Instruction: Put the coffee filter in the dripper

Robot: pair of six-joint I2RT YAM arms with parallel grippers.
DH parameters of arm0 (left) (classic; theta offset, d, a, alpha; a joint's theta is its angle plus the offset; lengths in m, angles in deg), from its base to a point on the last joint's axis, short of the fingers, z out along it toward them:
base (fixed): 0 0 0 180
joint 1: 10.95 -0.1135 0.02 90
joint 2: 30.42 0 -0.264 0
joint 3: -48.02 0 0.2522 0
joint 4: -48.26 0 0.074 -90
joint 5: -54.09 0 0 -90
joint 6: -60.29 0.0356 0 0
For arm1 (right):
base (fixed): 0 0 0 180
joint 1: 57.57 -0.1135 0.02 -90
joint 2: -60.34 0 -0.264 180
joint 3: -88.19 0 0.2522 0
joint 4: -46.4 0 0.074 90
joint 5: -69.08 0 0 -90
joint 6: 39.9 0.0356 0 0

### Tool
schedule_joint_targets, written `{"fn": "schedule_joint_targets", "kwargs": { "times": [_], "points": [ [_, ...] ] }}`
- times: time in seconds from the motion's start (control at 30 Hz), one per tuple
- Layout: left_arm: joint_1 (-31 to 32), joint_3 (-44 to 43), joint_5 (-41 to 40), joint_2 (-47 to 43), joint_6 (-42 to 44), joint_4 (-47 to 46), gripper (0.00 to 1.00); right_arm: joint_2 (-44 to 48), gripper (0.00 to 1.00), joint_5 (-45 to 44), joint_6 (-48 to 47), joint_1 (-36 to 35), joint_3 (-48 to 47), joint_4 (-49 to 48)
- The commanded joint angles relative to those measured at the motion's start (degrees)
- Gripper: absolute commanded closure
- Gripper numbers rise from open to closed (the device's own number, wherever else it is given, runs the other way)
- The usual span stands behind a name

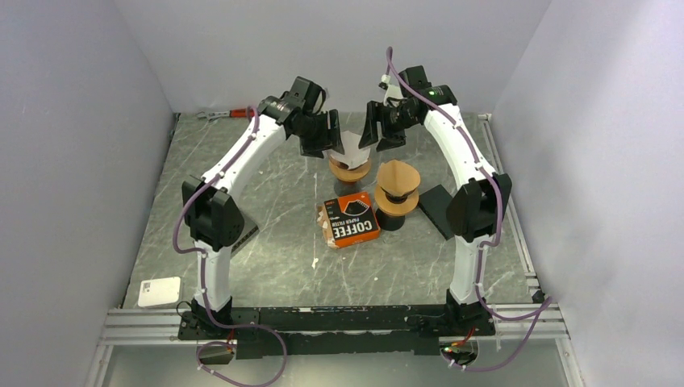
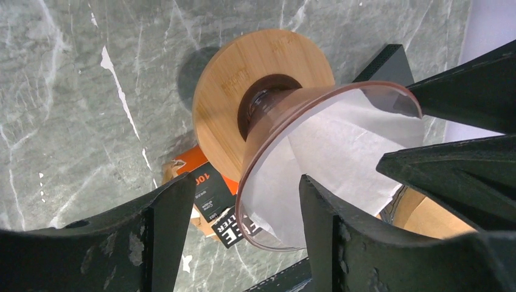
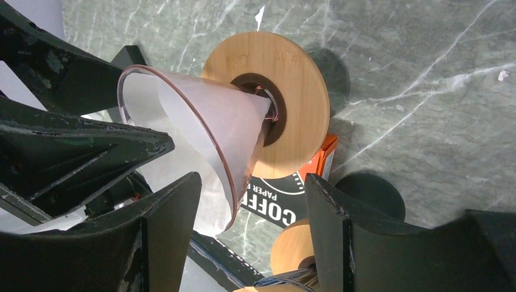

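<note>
The dripper (image 1: 352,158), a clear cone with a brown rim on a round wooden base (image 2: 243,67), stands at the table's middle back. The white coffee filter (image 2: 347,152) sits inside the cone. My left gripper (image 2: 240,231) is open, its jaws astride the near rim, one finger over the filter, one outside. From the other side my right gripper (image 3: 252,234) is open astride the rim of the dripper (image 3: 213,121) in the same way. In the top view the left gripper (image 1: 327,139) and the right gripper (image 1: 377,131) flank the cone closely.
An orange and black coffee filter box (image 1: 349,219) lies just in front of the dripper. A second wooden stand (image 1: 398,189) is to its right, beside a black plate (image 1: 435,210). A white box (image 1: 159,291) lies near left. A red-handled tool (image 1: 230,114) rests at the back left.
</note>
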Motion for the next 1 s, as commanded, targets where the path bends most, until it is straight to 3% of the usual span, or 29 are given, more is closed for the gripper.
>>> {"fn": "schedule_joint_targets", "kwargs": {
  "times": [0.0,0.27,0.53,0.6,0.97],
  "points": [
    [-0.93,-2.09,1.52,-3.84,-1.37,-3.41,0.29,2.67,0.32,1.40,1.10,0.15,-1.76,-2.58],
    [-1.55,6.12,1.88,-12.32,-0.18,-17.32,0.22,7.98,0.31,1.37,2.70,0.95,0.50,-9.51],
    [-3.85,18.98,1.98,-22.04,-1.26,-34.68,0.07,18.35,0.26,2.04,5.90,4.44,10.50,-23.42],
    [-4.72,21.22,1.48,-23.84,-1.72,-37.18,0.05,20.92,0.02,2.45,7.51,6.09,13.58,-26.91],
    [-12.41,35.67,-0.40,-32.67,-8.65,-46.88,0.00,25.62,0.00,-0.61,10.31,11.70,19.58,-30.00]
  ]
}}
